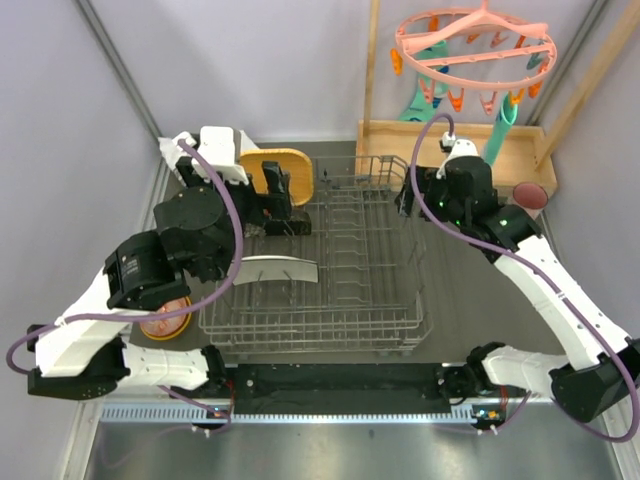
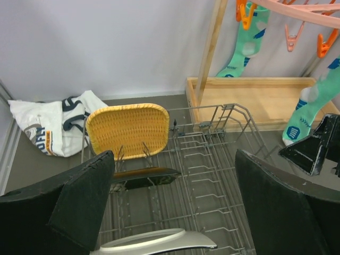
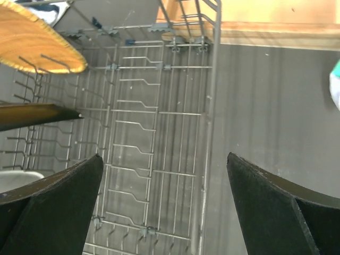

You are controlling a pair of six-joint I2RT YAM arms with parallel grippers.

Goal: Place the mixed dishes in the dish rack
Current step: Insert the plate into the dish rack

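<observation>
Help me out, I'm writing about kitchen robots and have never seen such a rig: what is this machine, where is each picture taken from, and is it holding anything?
These are two robot arms, left and right, bolted at the near edge of the table. One picture looks down from above and behind them; the other two come from wrist cameras, so the black wedges are the left fingers and right fingers. Both are open, holding nothing. Between the arms sits a wire dish rack. A yellow plate, a black plate and a pale plate stand on edge along its left side. An orange bowl lies on the table left of it, a pink cup to its right by a wooden tray.
</observation>
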